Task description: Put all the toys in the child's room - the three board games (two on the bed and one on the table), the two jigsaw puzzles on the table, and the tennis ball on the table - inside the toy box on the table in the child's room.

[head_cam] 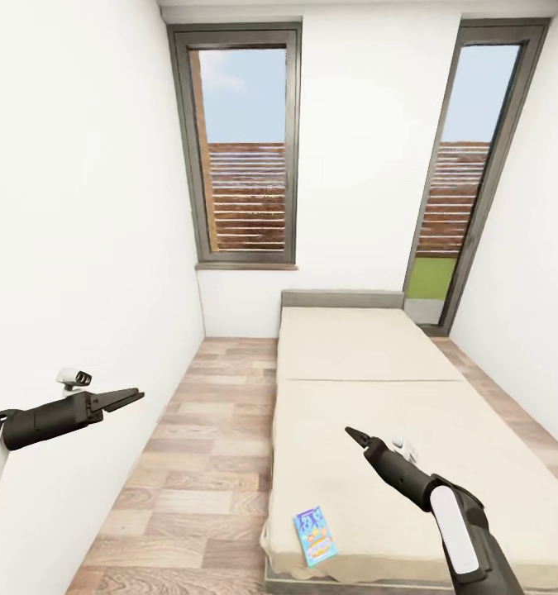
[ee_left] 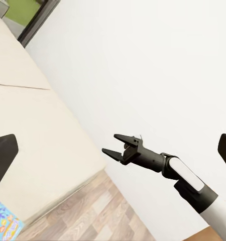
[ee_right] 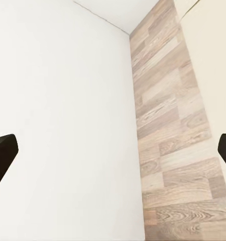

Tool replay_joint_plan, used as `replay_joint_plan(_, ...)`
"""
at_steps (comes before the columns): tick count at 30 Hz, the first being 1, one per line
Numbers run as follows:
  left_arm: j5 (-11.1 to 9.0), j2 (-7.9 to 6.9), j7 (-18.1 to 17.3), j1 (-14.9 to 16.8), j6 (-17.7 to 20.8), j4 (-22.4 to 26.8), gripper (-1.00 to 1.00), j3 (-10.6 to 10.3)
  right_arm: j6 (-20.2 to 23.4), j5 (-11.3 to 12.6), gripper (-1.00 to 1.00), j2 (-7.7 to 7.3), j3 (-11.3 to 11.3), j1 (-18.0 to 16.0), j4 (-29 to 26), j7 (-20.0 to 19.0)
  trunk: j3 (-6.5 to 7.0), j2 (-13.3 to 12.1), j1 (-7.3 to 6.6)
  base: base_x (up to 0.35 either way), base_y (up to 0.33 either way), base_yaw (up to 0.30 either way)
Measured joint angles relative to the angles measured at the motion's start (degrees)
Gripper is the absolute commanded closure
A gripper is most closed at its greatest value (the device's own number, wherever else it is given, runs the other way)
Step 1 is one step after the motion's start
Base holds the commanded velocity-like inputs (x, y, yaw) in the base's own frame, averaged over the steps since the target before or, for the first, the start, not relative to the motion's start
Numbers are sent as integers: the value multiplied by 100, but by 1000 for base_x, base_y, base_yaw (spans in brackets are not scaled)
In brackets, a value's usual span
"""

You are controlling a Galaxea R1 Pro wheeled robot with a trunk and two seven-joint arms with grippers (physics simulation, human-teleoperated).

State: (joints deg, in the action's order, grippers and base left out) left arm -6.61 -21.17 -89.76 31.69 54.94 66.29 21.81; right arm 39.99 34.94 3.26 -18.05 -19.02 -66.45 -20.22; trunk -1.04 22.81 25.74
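Nearest in the head view is the right gripper [head_cam: 350,433], reaching forward over the near part of the bed [head_cam: 369,364]. From the left wrist view the same gripper [ee_left: 112,144] shows its two dark fingers parted with a clear gap between them, and nothing held or touched. In the right wrist view its fingertips [ee_right: 2,150] stand at the two edges of the picture, far apart, with only white wall and wood-plank floor [ee_right: 173,150] between them.

One blue board game [head_cam: 315,534] lies flat on the near left corner of the mattress, close to its edge and to the left of the right arm; it also shows in the left wrist view [ee_left: 5,224].

Out on the left, the left gripper [head_cam: 130,398] hangs in the air beside the white wall, over the floor [head_cam: 204,463], well apart from the bed. Its fingertips [ee_left: 2,155] sit wide at the picture's edges in its own wrist view, so the jaws are spread and empty.

At the far end a window [head_cam: 244,149] and a tall glazed door [head_cam: 469,173] break the wall.
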Motion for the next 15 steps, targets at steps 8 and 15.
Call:
replay_joint_plan(8, 0, 1, 0, 2, -6, -1, -100, -1, 1, 1, -100, 0, -1, 1, 1, 1, 25, 3, 0, 116, 202, -141)
replay_joint_plan(15, -2, 0, 0, 2, -9, -2, -100, -1, 3, 1, -100, 1, -1, 0, 2, 0, 47, 4, 1, 101, 45, -133)
